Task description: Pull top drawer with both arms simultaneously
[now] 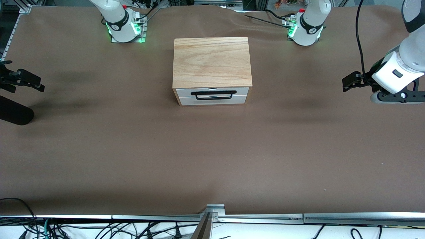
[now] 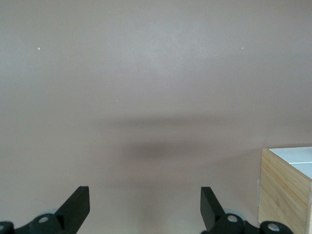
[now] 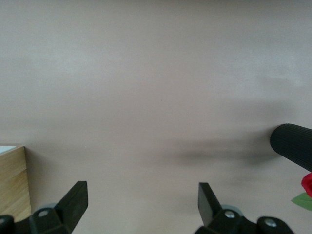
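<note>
Oak box (image 1: 212, 61) mid-table, top drawer (image 1: 212, 92) shut | L end effector (image 1: 348, 83) & R end effector (image 1: 31, 83) open, well apart at table ends

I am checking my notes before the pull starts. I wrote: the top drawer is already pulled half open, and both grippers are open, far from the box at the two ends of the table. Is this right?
One point is wrong. The front view shows the top drawer fully shut, flush with the box. The rest holds: the left gripper and right gripper are open, far from it.
</note>
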Motion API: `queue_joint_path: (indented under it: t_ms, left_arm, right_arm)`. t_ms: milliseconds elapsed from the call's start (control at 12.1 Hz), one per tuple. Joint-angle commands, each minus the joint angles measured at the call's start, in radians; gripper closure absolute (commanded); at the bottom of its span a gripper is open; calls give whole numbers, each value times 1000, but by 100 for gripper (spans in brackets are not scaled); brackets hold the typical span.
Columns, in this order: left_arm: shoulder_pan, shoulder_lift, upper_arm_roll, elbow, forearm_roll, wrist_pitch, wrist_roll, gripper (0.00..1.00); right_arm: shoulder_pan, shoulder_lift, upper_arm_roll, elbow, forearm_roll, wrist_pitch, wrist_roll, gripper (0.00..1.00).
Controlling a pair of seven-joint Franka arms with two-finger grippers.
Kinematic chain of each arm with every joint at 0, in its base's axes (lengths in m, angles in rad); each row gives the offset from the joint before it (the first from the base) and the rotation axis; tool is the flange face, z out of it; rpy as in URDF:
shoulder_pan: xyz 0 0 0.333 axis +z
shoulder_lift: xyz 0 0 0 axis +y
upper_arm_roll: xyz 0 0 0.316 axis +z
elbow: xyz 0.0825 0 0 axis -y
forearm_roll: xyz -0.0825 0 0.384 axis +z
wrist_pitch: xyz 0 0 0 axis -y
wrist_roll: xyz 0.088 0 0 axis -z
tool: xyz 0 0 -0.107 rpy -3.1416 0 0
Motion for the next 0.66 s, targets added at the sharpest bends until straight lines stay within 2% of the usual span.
queue_joint_path:
  t_ms: [0, 577]
  left_arm:
    - [12, -14, -5, 2, -16, -17, 16, 0]
    - [22, -12, -4, 2, -35, -17, 16, 0]
  right_arm:
    - [-10, -3, 13, 4, -13, -12, 6, 0]
    - [-10, -3, 15, 6, -13, -12, 6, 0]
